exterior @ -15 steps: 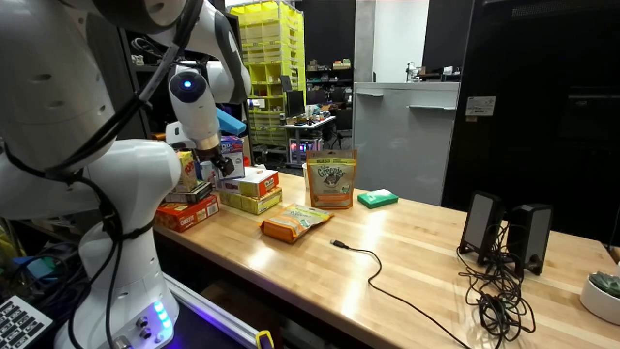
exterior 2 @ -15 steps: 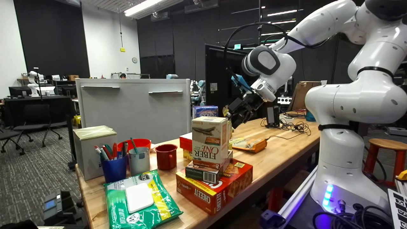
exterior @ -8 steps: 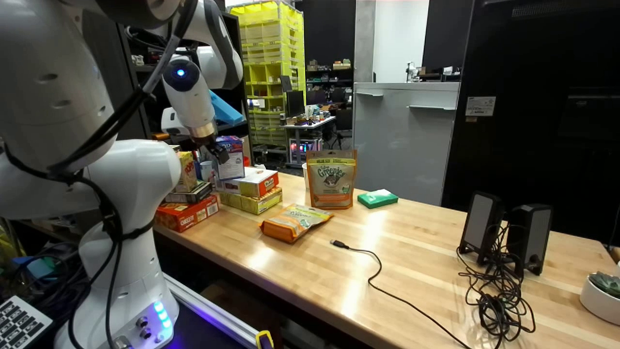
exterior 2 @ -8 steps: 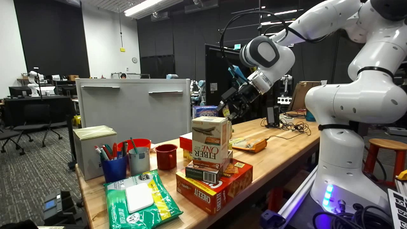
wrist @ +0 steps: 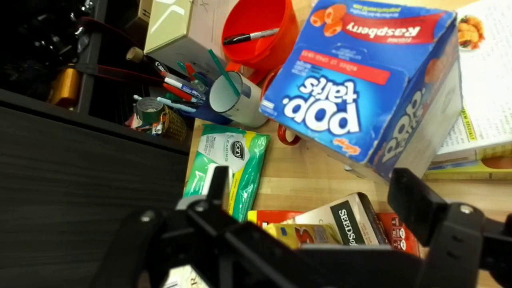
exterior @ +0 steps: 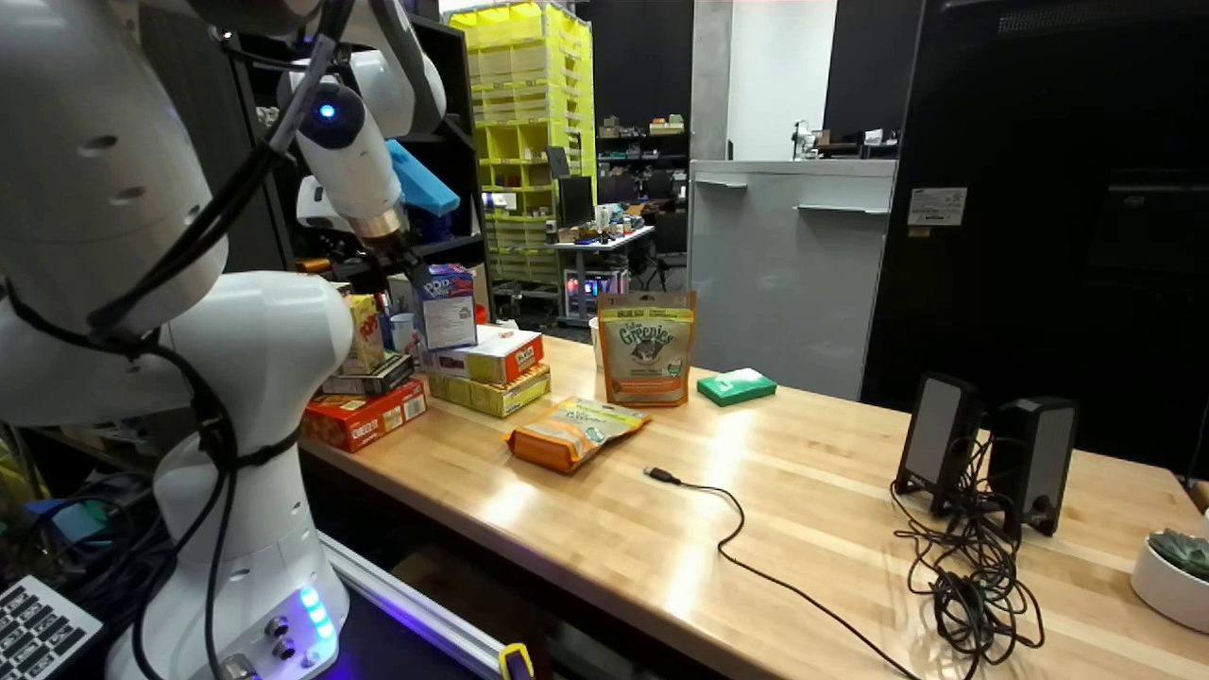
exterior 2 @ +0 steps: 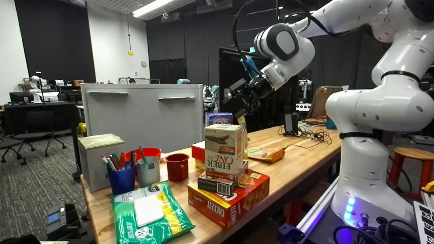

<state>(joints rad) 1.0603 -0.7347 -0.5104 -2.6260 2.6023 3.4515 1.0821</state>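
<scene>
Two black chairs (exterior 2: pixel 39 122) are standing on gray carpet (exterior 2: pixel 51 162) at far left in an exterior view, below dark curtains (exterior 2: pixel 54 37) and a white wall (exterior 2: pixel 108 34), as a gray partition (exterior 2: pixel 142 122) is rising behind the wooden worktop (exterior 2: pixel 305 157). At the worktop's back left corner, a gray box (exterior 2: pixel 101 166) is standing beside a blue cup (exterior 2: pixel 121 183) of pens (exterior 2: pixel 113 163), with a metal cup (exterior 2: pixel 149 173) and a red mug (exterior 2: pixel 177 167) standing next in line. A green wipes pack (exterior 2: pixel 173 206) is lying by the left edge, bearing a flat white object (exterior 2: pixel 148 210). Along the edge nearest the white robot arm (exterior 2: pixel 366 162), a Cheez-It box (exterior 2: pixel 251 196) is supporting a stack with an upright Fiber One box (exterior 2: pixel 220 149). Just behind it, between front and back edges, a blue Pop-Tarts box (exterior 2: pixel 218 118) is standing upright, apparently on low stacked boxes (exterior: pixel 491 359). Near its top, the gripper (wrist: pixel 313 187) is hanging with jaws spread wide, released. Farther right, an orange pouch (exterior 2: pixel 266 154) is lying flat on the worktop, while two dark speakers (exterior: pixel 935 439) and tangled cables (exterior 2: pixel 319 135) are sitting by the back edge. A wooden-topped stool (exterior 2: pixel 415 154) is standing at far right, beyond the arm's white base (exterior 2: pixel 379 211).
</scene>
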